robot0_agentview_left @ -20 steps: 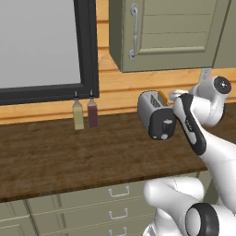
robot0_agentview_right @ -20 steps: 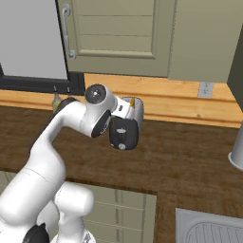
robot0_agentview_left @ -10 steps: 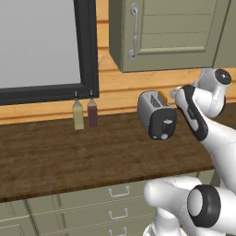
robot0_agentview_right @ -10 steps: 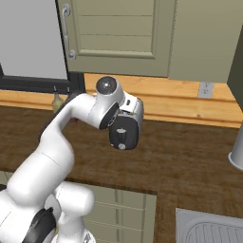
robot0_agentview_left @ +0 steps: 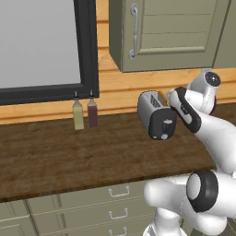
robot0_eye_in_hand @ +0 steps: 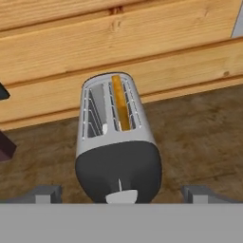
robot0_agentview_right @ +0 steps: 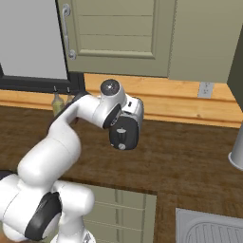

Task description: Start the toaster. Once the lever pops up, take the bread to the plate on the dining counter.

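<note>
In the right base view much of the toaster (robot0_agentview_right: pixel 127 128) is covered by the arm's wrist, so that little beyond its black end panel and light round knob (robot0_agentview_right: pixel 122 146) can be made out. In the left base view the far side of the toaster (robot0_agentview_left: pixel 156 114) is cut off behind the forearm. The lever can be told apart as a light tab on the dark panel in the hand view. In the hand view the bread (robot0_eye_in_hand: pixel 120 103) is seen only as a thin golden edge, seated in one of the two slots; the other slot is bare. The lower end panel of the toaster (robot0_eye_in_hand: pixel 116 142) is cut off at the bottom of that view.

The arm is bent up from the base and folded over the desk (robot0_agentview_left: pixel 69 156), the hand being brought in just above and in front of the toaster. The claw (robot0_eye_in_hand: pixel 121 193) is spread wide, released, its two fingertips (robot0_eye_in_hand: pixel 46 192) standing well apart on either side of the end panel, with nothing gripped. The toaster stands on the desk near the wooden back wall.
</note>
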